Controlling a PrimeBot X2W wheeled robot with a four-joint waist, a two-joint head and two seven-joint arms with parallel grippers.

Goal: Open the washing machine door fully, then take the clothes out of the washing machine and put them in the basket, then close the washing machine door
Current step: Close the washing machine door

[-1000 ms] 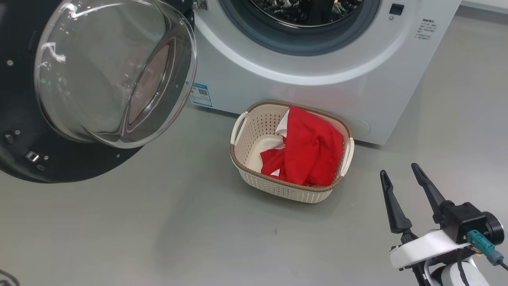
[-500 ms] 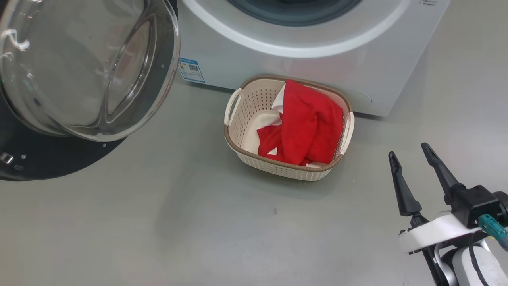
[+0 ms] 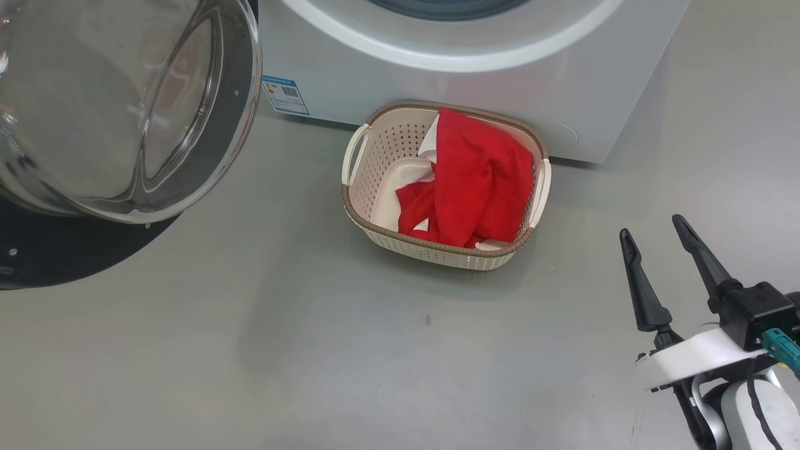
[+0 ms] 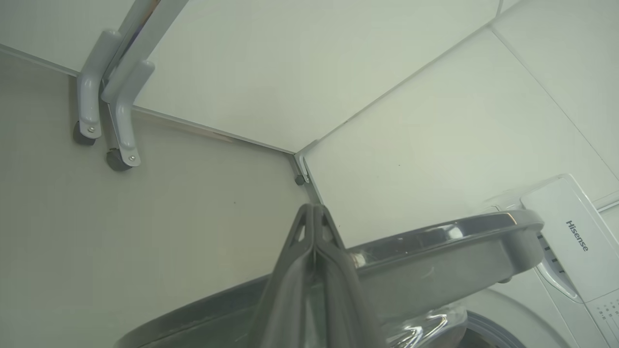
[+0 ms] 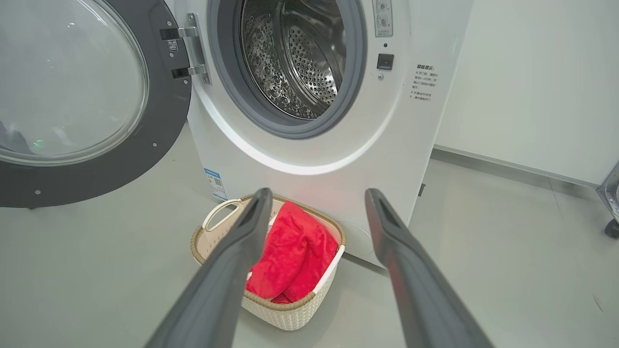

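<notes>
Nearest: right gripper [image 3: 651, 226], two long dark fingers spread wide with nothing between them, hanging over bare grey floor [image 3: 281, 350] well right of the load. The floor in front is open, plenty of room to roll or swing an arm. Next out: small cream perforated plastic basket with brown woven-look rim [image 3: 431, 253], touching or just off the machine's front, can't tell which. Bright red soft clothes with white cloth bits [image 3: 475, 187] are piled inside it, mostly the right half. Left side: big round washing machine door, glossy black rim and bulging clear glass bowl [image 3: 125, 106], swung wide on its hinge. Left gripper [image 4: 313, 209] has its fingers pressed together on nothing, tips up at the door's outer edge; contact unclear. Behind is the large white front-loading washing machine [image 3: 437, 87]; its steel drum [image 5: 295, 58] looks empty. Judged: unloading done, door closing left. To do it well, use the shut left fingers as a blunt pusher on the rim far from the hinge, follow the arc, and finish firmly so the latch catches. Watch the door's lower edge passing over the basket, clearance unclear; right arm is best out of the sweep. Farthest: white wall panels [image 4: 290, 72] and a grey castor-legged frame [image 4: 104, 96], well apart.
</notes>
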